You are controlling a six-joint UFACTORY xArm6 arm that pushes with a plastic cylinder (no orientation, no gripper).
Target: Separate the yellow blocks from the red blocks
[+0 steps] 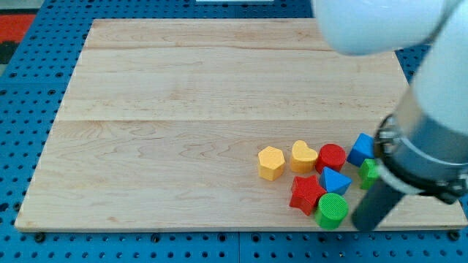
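Blocks clustered at the counter (pixel 183 109) lower right; no jaws on this rod, nothing grasped.
Yellow hexagon (pixel 270 162) and yellow heart (pixel 303 155), lobes toward the view's top, sit left of red cylinder (pixel 331 157) and red star (pixel 306 193). My tip (pixel 363 223) stands right of the green cylinder (pixel 332 210).

A pale wooden board (pixel 183 109) fills most of the camera view, made of planks whose seams run from the view's left to the view's right (the grain shows as fine streaks). It lies on a blue perforated surface (pixel 22 109), dotted with regular rows of holes, visible along the view's left, bottom and right. At the view's top left corner sits a red patch (pixel 16 28). The light is even and soft.
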